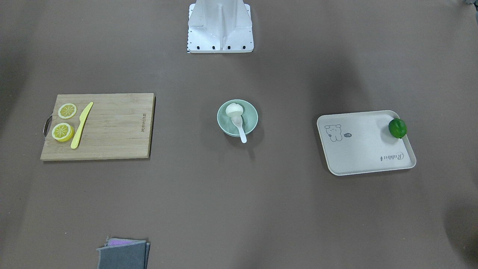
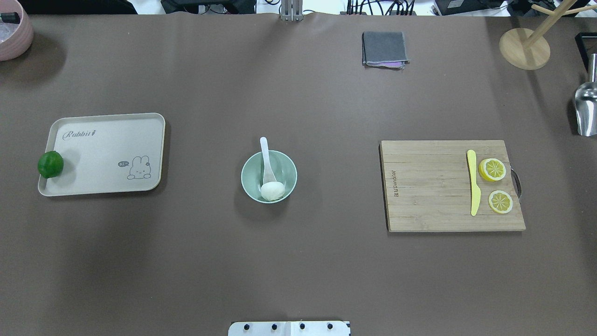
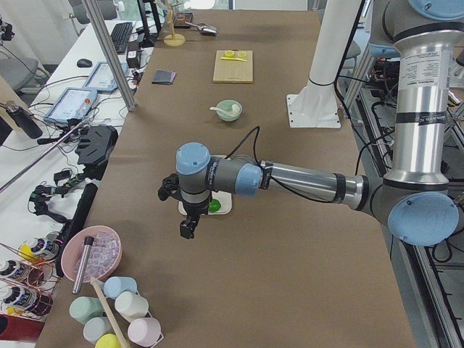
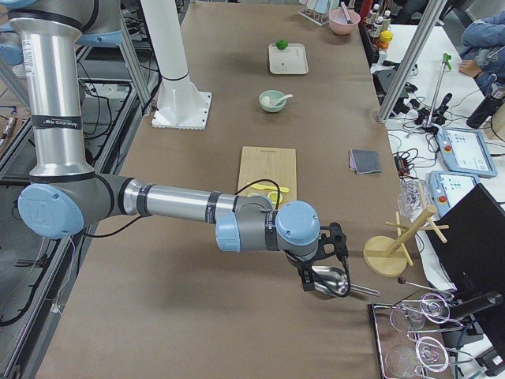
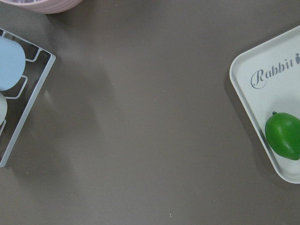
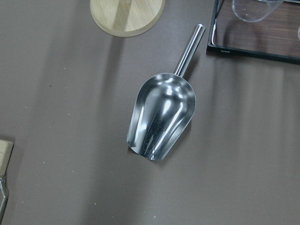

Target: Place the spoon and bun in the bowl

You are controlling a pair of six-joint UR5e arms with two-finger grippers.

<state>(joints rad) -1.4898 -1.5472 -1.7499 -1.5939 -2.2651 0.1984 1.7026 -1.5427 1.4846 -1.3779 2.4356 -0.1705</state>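
The pale mint-green bowl [image 1: 251, 116] stands at the middle of the table, also in the overhead view [image 2: 252, 173]. The white bun [image 1: 233, 108] lies inside it, at the side nearer the robot [image 2: 272, 191]. The white spoon [image 1: 241, 130] rests with its scoop in the bowl and its handle over the far rim [image 2: 264, 151]. My left gripper [image 3: 187, 230] hangs over the table's left end, near the tray, far from the bowl. My right gripper [image 4: 306, 282] hangs over a metal scoop at the right end. Both show only in the side views, and both are open.
A wooden cutting board [image 2: 429, 186] with two lemon slices [image 2: 492, 169] and a yellow knife [image 2: 473, 182] lies right of the bowl. A beige tray [image 2: 102, 158] with a green lime [image 2: 50, 164] lies left. A grey cloth [image 2: 384, 48], a metal scoop [image 6: 161, 117] and a wooden stand [image 2: 524, 48] lie farther off.
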